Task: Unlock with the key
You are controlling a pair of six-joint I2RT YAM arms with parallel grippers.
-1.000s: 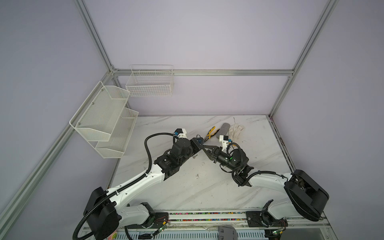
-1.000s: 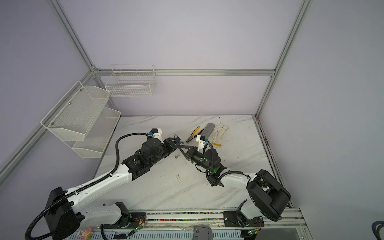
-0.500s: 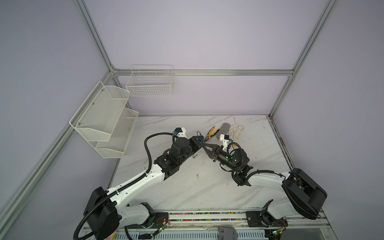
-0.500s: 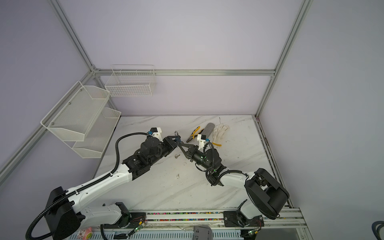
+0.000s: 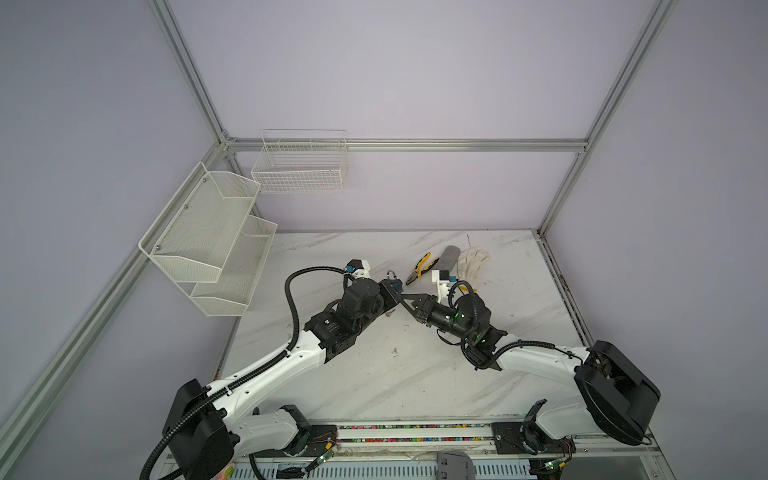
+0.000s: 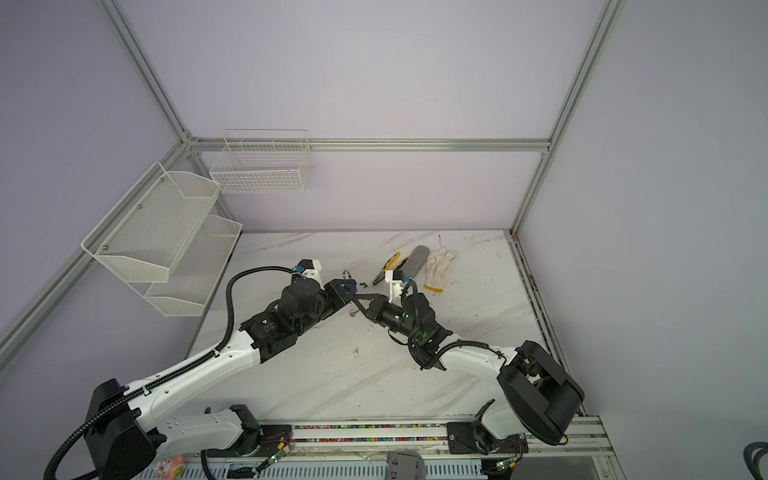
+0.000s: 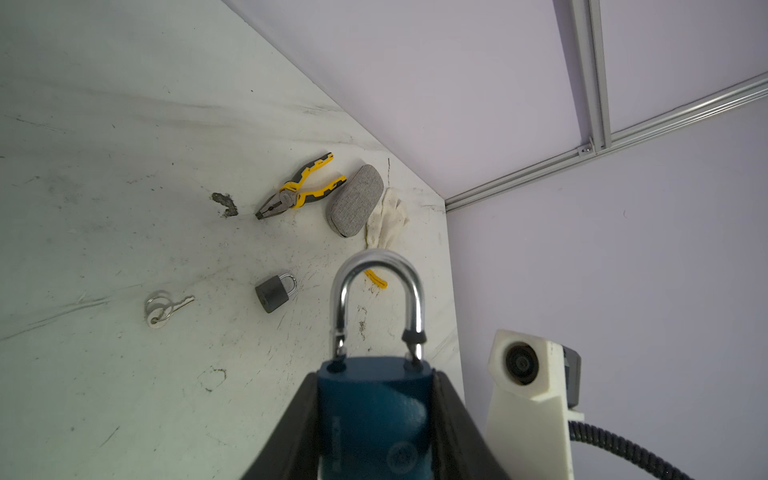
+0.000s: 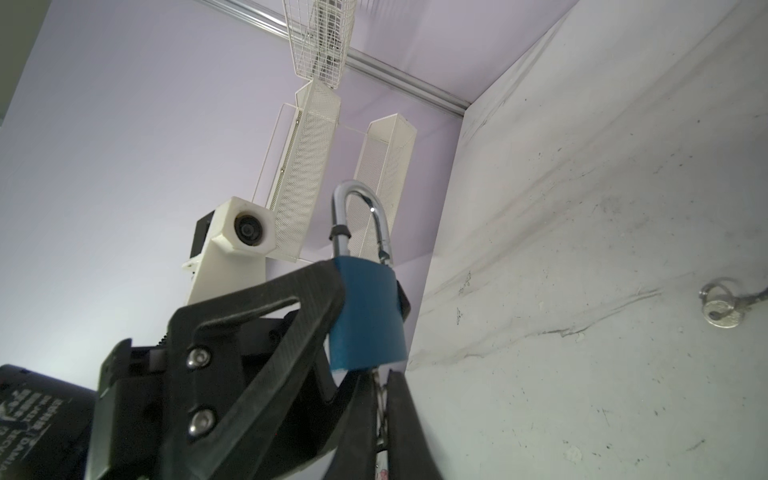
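The right gripper (image 8: 380,384) has crept slightly nearer the left gripper (image 7: 374,386), which is clamping the blue padlock (image 7: 374,419) by its body in mid-air, steadying it so the key (image 8: 379,397) — pinched between the nearly closed right fingers — is meeting its underside. The shackle (image 7: 376,268) is looking lifted.

Finding: white lettering is printed on the black motor housing (image 8: 37,419) in the right wrist view. It stands inverted and blurred, not legible. The blue padlock (image 7: 374,419) bears a faint round emblem and an embossed line, both unreadable. Nothing else carries legible text.
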